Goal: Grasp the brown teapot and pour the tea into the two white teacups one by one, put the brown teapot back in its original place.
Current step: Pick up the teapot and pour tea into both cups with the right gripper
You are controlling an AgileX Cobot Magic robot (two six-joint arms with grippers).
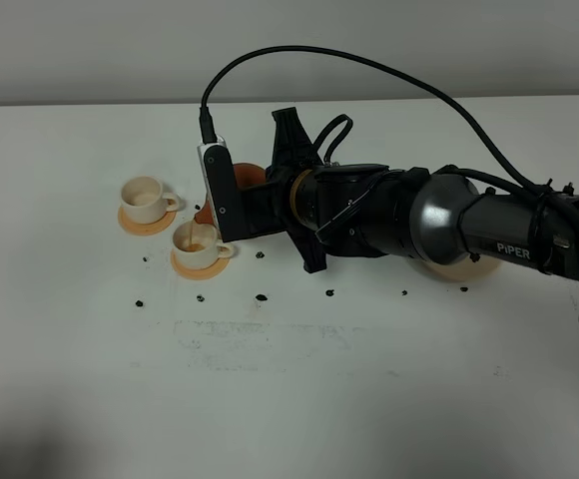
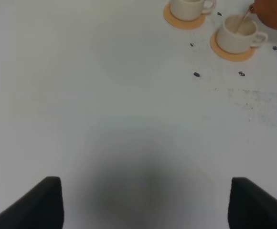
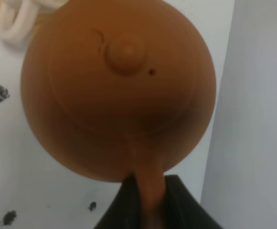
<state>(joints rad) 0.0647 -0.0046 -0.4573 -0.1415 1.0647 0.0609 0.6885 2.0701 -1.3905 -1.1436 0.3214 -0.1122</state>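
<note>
Pouring step: the right gripper (image 3: 148, 200) clamps the handle of the teapot (image 3: 119, 90), tilted just over the near cup (image 1: 198, 242), spout dipped toward it, its spout-to-handle line running back from that cup. Next: level it, shift to the far cup (image 1: 148, 198), seemingly unfilled. Left gripper (image 2: 145, 191) stands wide, idle

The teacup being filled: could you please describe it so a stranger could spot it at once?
On the white table, at the black arm's tip, two white cups sit on orange coasters. It is the cup nearer the high camera, beside the teapot. Unlike the other cup, it has tea streaming into it.
</note>
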